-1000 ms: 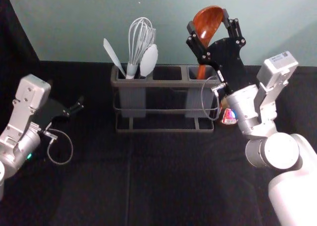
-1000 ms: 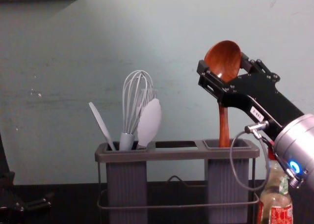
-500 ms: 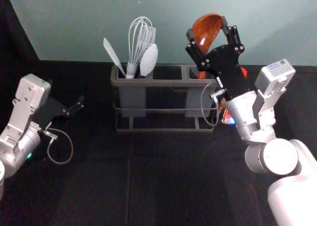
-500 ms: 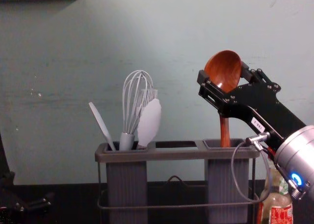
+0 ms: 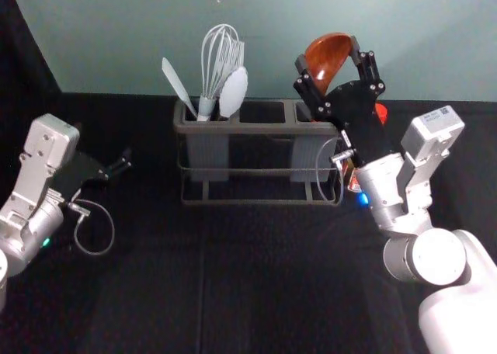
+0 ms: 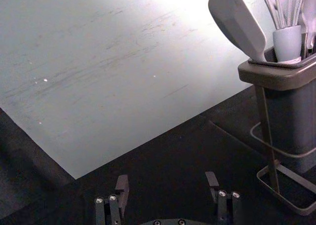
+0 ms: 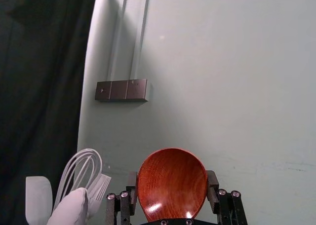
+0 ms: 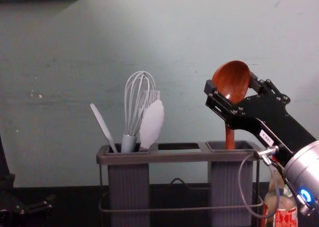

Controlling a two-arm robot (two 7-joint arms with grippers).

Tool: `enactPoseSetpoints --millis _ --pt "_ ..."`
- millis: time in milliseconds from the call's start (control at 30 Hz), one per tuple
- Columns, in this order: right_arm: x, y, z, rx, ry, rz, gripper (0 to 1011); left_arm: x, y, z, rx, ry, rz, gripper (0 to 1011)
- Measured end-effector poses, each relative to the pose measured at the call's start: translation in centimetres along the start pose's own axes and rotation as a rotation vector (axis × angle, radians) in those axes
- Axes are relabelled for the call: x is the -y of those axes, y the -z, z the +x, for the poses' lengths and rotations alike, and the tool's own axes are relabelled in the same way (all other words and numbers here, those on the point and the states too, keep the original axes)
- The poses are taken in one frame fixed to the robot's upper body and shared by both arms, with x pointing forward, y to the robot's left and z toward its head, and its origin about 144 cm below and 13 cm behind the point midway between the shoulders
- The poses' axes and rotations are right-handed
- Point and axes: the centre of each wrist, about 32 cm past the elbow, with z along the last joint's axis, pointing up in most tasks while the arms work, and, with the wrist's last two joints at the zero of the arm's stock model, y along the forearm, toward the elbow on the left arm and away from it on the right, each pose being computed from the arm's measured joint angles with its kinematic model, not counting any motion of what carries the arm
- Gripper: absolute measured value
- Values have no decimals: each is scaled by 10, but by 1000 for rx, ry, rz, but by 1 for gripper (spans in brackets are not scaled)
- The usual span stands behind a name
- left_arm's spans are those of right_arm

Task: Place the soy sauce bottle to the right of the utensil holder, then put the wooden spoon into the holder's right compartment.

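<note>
The right gripper (image 5: 328, 54), pinching the wooden spoon (image 8: 232, 78) by its bowl, has sunk, carrying the handle deeper into the right compartment (image 8: 231, 187) beneath (release looks near, I'd judge). Below it, outward, the soy sauce bottle (image 8: 285, 217) stands right of the utensil holder (image 8: 174, 157). Far leftward, the left gripper (image 6: 168, 178) is parked, spread.
</note>
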Motion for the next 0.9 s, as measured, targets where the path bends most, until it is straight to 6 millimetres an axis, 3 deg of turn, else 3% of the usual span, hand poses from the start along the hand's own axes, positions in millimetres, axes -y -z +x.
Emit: enactPoseSetpoints --millis 700,900 --pt "9 2 -3 -11 12 -3 840 0 0 0 0 0 0 1011" --pt "9 1 -3 -11 13 2 983 0 0 0 0 0 0 1011"
